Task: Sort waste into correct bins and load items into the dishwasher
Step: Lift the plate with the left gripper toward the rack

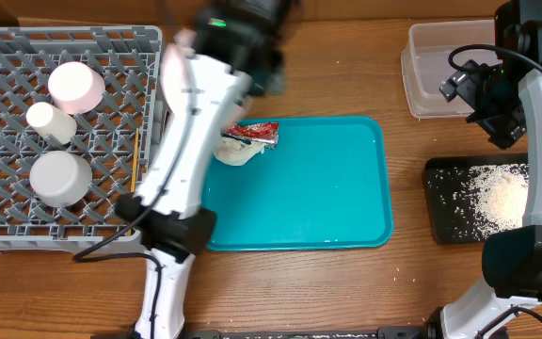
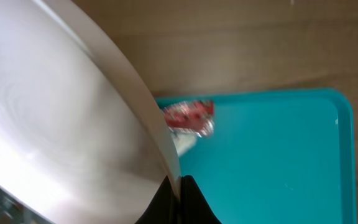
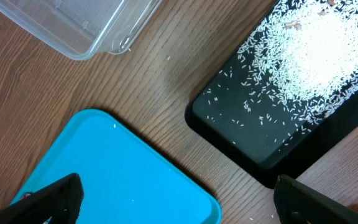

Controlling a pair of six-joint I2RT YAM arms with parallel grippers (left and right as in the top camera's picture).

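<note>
Left gripper [image 2: 179,188] — glossy round plate [image 2: 61,124]

— How many bins?
— Two: one clear tub [image 1: 440,56] and one black tray [image 1: 445,188].
— Dishes?
— Four: one pink dish [image 1: 75,85], one white cup [image 1: 50,122], one grey bowl [image 1: 59,179], one white plate [image 2: 55,124].
— Racks?
— One rack [image 1: 7,56].
— And on the one teal tray [image 1: 327,188]?
— One red packet [image 1: 255,133], one napkin [image 1: 235,151].

Tabletop [image 1: 346,292]: wood, mid-brown, with fine straight grain running left to right in the overhead view. Surface matte and evenly lit. Shadows soft-edged, lying close to whatever casts them. Dark strip [image 1: 299,332] along the near edge.
</note>
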